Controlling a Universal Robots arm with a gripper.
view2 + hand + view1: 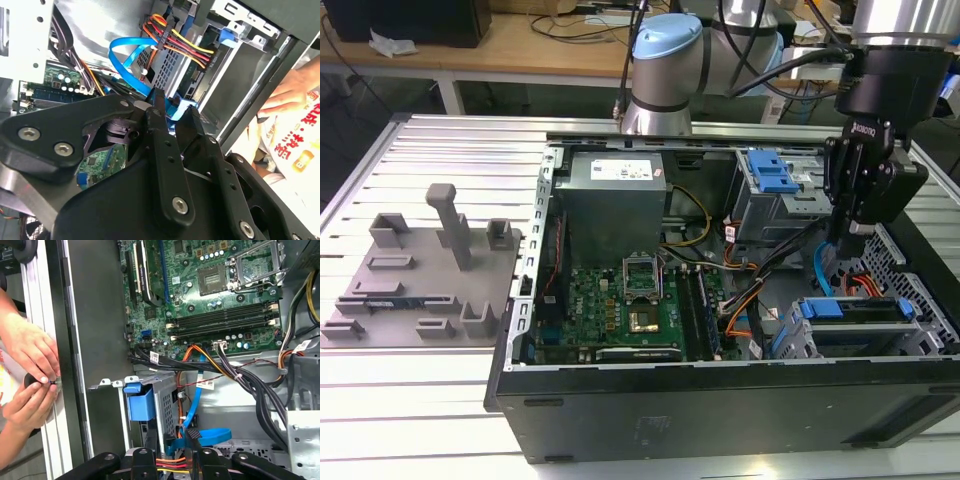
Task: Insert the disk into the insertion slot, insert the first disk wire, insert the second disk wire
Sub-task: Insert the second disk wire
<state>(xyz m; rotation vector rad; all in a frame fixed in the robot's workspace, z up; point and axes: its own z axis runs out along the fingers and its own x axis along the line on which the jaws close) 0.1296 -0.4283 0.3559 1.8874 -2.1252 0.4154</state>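
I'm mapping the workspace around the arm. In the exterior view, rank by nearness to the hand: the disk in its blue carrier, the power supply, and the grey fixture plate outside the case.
1. The disk, just below the hand, at the exterior view's right.
2. The power supply, at the case's left end, toward the back.
3. The grey fixture plate, outside the case, at the exterior view's far left.

Matt black plastic gripper (172, 117); perforated grey sheet-metal insertion slot (800, 340).

The arm (665, 70) is showing silver tubes and pale-blue joint caps; its black gripper (172, 112) is showing silver screws and black cables.
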